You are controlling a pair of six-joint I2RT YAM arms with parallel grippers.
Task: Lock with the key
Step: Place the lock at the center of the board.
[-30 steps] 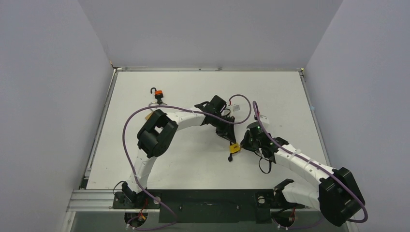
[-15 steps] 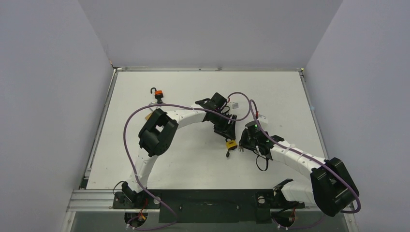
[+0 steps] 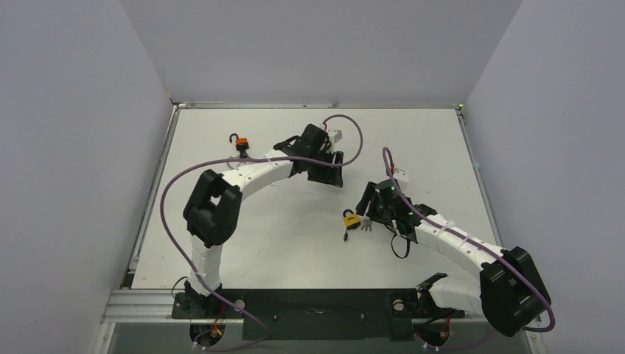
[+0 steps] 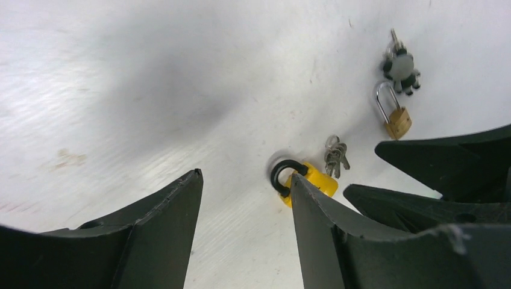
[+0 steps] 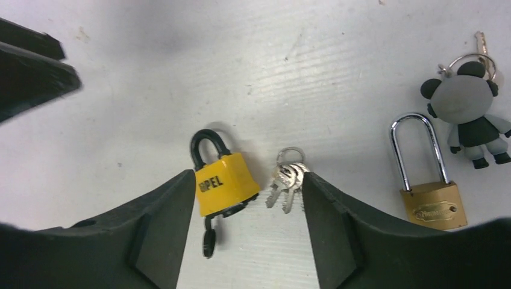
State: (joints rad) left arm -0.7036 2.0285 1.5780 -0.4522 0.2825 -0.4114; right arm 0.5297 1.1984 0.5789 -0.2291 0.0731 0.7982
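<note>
A yellow padlock (image 5: 226, 183) lies flat on the white table, its black shackle (image 5: 205, 147) seated in the body. A black-headed key (image 5: 209, 241) sticks out of its underside. My right gripper (image 5: 249, 176) hovers just above it, open, with the padlock below the finger tips and touching neither. In the top view the padlock (image 3: 351, 218) lies just left of the right gripper (image 3: 363, 215). My left gripper (image 4: 246, 176) is open and empty, well back from the padlock (image 4: 316, 180), and sits up and to the left (image 3: 329, 168) in the top view.
A bunch of small silver keys (image 5: 286, 180) lies right beside the yellow padlock. Further right are a brass padlock (image 5: 431, 201) with a long silver shackle and a grey panda keychain (image 5: 470, 114). An orange-and-black padlock (image 3: 240, 144) sits at the far left of the table.
Both grippers have opened and let go of the yellow padlock and its key, which now lie on the table. The left arm has drawn away up and to the left.
</note>
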